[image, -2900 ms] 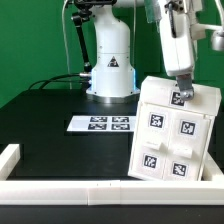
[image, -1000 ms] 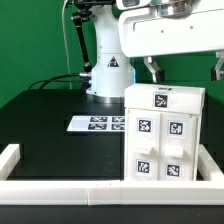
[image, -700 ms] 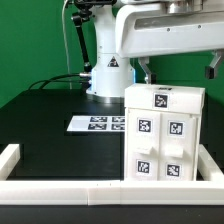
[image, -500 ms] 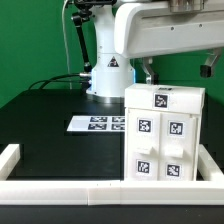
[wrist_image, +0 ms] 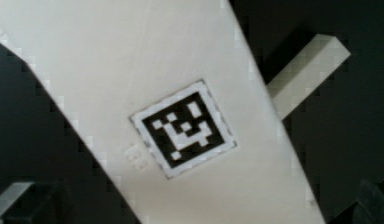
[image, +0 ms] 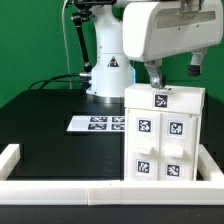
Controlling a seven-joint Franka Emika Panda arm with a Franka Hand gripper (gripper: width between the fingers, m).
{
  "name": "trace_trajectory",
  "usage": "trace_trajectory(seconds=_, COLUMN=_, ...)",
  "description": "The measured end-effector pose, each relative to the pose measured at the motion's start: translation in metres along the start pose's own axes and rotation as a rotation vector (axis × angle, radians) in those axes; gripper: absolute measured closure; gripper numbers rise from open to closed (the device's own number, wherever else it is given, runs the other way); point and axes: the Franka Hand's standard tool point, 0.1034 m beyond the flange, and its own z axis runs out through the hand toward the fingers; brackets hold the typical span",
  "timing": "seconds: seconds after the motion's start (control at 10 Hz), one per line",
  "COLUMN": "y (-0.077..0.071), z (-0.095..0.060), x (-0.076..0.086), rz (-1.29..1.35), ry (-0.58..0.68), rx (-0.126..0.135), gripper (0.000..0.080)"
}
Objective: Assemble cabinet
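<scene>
White cabinet (image: 165, 135) stands upright at the exterior view's right, looks mostly assembled; gripper (image: 170, 72) hovers above it, spread and empty; remaining steps unclear.

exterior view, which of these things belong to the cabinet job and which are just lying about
Job:
- cabinet, upright, tags on its front and top
- claw, above the cabinet, jaws apart, holding nothing

Lying about:
- marker board, flat on the table
- low white border wall along the table edge
- robot base
</scene>
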Motion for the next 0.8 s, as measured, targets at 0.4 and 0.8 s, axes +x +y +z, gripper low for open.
trace_trajectory(seconds=0.4, y=0.001, z=0.013, x=-0.005, rz=-0.224, ry=-0.021, rx=0.006, gripper=0.0002)
trace_trajectory(seconds=0.8, y=0.004, z=0.024, x=-0.011, rz=-0.225, ry=-0.03, rx=0.014, gripper=0.0002)
